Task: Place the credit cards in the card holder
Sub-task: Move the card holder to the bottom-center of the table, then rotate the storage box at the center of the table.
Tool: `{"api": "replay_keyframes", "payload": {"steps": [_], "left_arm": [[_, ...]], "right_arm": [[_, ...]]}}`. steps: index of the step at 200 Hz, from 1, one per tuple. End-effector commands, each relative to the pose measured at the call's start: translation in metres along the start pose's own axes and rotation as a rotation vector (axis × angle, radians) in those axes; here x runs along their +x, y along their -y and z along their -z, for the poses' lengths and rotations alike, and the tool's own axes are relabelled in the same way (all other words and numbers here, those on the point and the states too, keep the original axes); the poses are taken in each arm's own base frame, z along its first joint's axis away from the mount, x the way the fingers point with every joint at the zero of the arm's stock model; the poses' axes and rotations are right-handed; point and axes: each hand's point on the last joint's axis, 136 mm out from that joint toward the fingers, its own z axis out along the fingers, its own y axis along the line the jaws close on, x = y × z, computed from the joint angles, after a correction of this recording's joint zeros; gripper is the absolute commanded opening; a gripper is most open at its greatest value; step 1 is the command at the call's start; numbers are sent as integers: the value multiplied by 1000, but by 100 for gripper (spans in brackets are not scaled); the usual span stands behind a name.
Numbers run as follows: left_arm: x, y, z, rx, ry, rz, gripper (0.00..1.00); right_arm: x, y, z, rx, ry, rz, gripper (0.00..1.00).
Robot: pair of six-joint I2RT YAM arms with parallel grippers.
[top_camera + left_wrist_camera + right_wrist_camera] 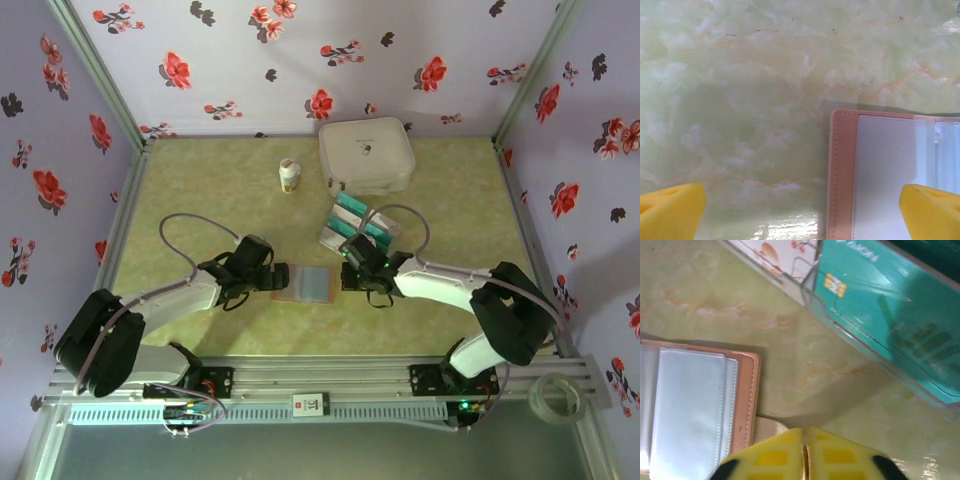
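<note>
Plainly the loading has not begun: the card holder (303,283) lies open and flat in the middle of the table (200,200), its pale pockets up and no card showing in them. The credit cards (355,222) sit just beyond its far right corner, overlapped in a clear tray (860,342).

The right hand (805,452) is at the holder's right edge with its fingers pressed together. A tan flap of the holder runs in under them, but I cannot tell whether they pinch it. The left hand (800,205) hovers over the holder's left edge, spread wide and holding nothing.

Next, I judge, one hand must steady the holder while the other lifts a single card by its edge and slides it squarely into a pocket.

Counted: one holder and one tray. The cards show as two teal rows, too overlapped to number. Farther back stand one white case (366,155) and one small bottle (289,176), and one tape roll (557,396) sits at the near right.
</note>
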Motion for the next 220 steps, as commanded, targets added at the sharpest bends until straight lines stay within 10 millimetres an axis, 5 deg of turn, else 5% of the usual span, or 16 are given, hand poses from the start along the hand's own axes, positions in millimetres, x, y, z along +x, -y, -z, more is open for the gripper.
{"api": "replay_keyframes", "payload": {"steps": [1, 28, 56, 82, 169, 220], "left_arm": [[-3, 9, -1, 26, 6, -5, 100], [-4, 13, -2, 43, 1, 4, 100], [-7, 16, -1, 55, 9, 17, 100], [-9, 17, -1, 58, 14, 30, 100], [-21, 15, 7, 39, 68, 71, 100], [-22, 1, 14, -1, 99, 94, 100]], "right_arm": [[-6, 6, 15, 19, 12, 41, 39], [-29, 7, 46, 34, 75, 62, 59], [-56, 15, 75, 56, 163, 50, 66], [-72, 14, 82, 46, 193, 59, 71], [-86, -57, 1, -140, -31, 108, 60], [-82, -79, -35, -184, -102, 111, 57]]}}
